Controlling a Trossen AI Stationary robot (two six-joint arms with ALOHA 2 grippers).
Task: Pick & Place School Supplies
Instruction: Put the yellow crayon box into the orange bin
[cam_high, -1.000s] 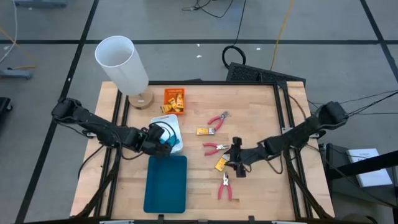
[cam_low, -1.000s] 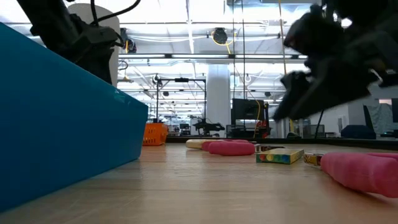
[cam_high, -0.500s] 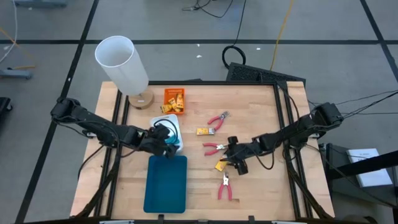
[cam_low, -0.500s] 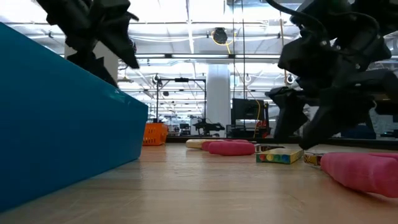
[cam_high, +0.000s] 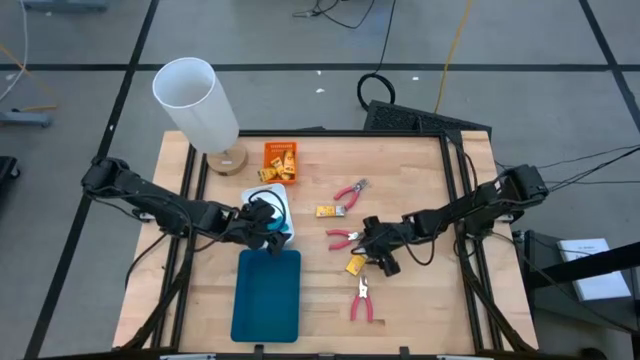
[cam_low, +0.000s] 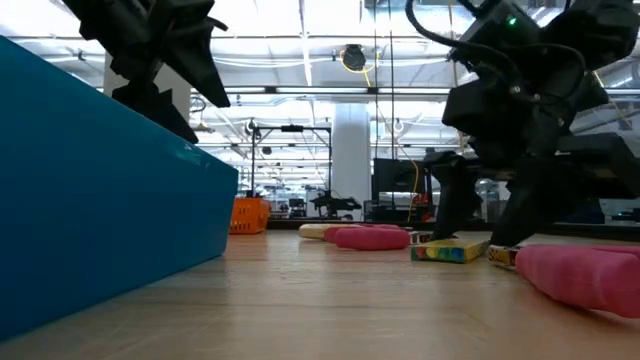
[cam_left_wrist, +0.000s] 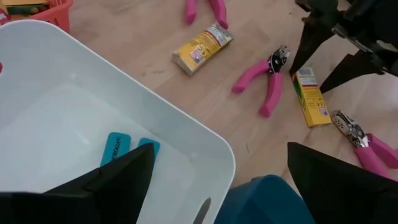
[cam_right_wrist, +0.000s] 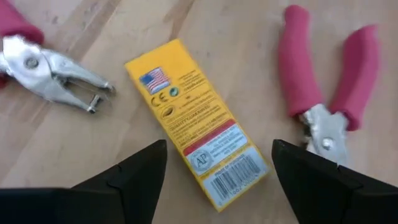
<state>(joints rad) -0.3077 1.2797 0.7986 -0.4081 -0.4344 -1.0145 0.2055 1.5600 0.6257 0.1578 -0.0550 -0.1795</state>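
My right gripper (cam_right_wrist: 217, 146) is open, low over the table's middle, with one finger on each side of a yellow packet (cam_right_wrist: 199, 127) lying flat on the wood (cam_high: 355, 264). It does not touch the packet. My left gripper (cam_left_wrist: 219, 149) is open above the white tray (cam_left_wrist: 205, 149), where two light-blue pieces (cam_left_wrist: 115, 149) lie on the bottom. A second yellow packet (cam_high: 330, 211) and three pink-handled metal tools (cam_high: 350, 190) (cam_high: 345, 237) (cam_high: 363, 300) rest on the table.
A teal tray (cam_high: 266, 295) sits near the table's near edge, beside the white tray (cam_high: 284, 212). An orange tray (cam_high: 281, 160) holding yellow packets and a tall white cylinder (cam_high: 195, 100) stand at the far left. Bare wood lies to the right of the tools.
My right gripper has moved down, so that its open fingers now stand around the yellow packet. My left gripper has shifted slightly over the white tray.
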